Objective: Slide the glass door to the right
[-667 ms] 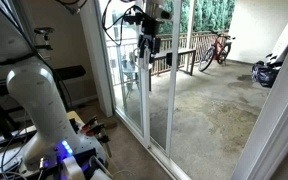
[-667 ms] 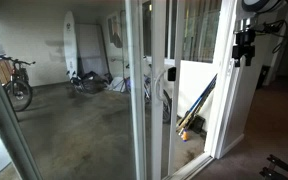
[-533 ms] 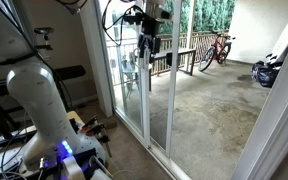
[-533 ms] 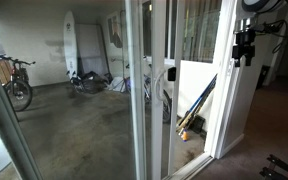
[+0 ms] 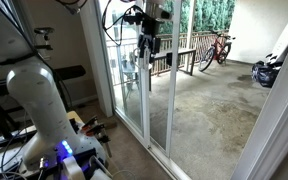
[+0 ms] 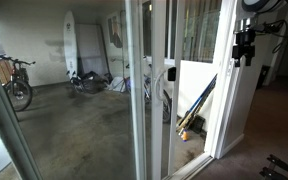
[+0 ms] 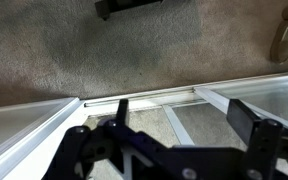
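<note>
Zero motion: both exterior views match those of moments ago; the arm (image 5: 39,100) and the glass door (image 6: 160,130) have stayed put, so the slide has not begun.
Glass door: below and to one side of the gripper (image 6: 242,45), with its upright next to an open gap. I judge its whole travel to the right is still to do.
Arm: the white base sits low behind the gripper and the arm reaches up.
Gripper: held high, pointing down, apart from the door. In the wrist view its fingers (image 7: 259,135) are spread wide with nothing between them, so it is released.
Floor track (image 7: 154,98): directly beneath the gripper, at the carpet's edge.
Handle (image 6: 165,88): a pale loop on the upright, lower than the gripper and well apart. Reaching it is probably the next move.
</note>
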Controlling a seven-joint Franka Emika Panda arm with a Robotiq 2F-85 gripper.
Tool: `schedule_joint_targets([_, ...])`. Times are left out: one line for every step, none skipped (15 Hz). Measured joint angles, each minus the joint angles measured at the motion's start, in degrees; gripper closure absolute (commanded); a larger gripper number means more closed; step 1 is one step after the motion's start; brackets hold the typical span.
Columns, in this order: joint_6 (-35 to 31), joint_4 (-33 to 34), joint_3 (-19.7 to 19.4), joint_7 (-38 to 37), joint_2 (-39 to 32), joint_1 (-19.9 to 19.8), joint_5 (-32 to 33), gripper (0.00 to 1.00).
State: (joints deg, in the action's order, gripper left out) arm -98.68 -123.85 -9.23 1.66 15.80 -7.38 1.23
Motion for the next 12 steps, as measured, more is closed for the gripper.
schedule_joint_targets([0.0,0.0,0.0,0.0,0.0,0.0,0.0,0.0])
schedule_joint_targets([0.0,0.0,0.0,0.0,0.0,0.0,0.0,0.0])
schedule_joint_targets([0.0,0.0,0.1,0.0,0.0,0.1,0.0,0.0])
schedule_joint_targets([-0.1,0.0,0.6,0.0,0.0,0.3,-0.1,0.0])
schedule_joint_targets([-0.3,0.0,1.3,0.0,-0.2,0.7,-0.1,0.0])
schedule_joint_targets([-0.7,0.1,2.3,-0.3,-0.5,1.3,-0.3,0.0])
schedule_joint_targets([-1.3,0.2,3.4,-1.1,-1.0,2.2,-0.6,0.0])
schedule_joint_targets([-1.9,0.3,4.6,-2.0,-1.6,3.1,-0.8,0.0])
schedule_joint_targets([-2.7,0.7,5.8,-3.4,-2.4,4.1,-1.2,0.0])
schedule_joint_targets([-3.2,1.1,6.9,-4.6,-3.3,5.0,-1.4,0.0])
schedule_joint_targets([-3.7,1.7,7.8,-5.9,-4.4,5.8,-1.7,0.0])
schedule_joint_targets([-4.1,2.3,8.6,-7.1,-5.4,6.4,-2.2,0.0])
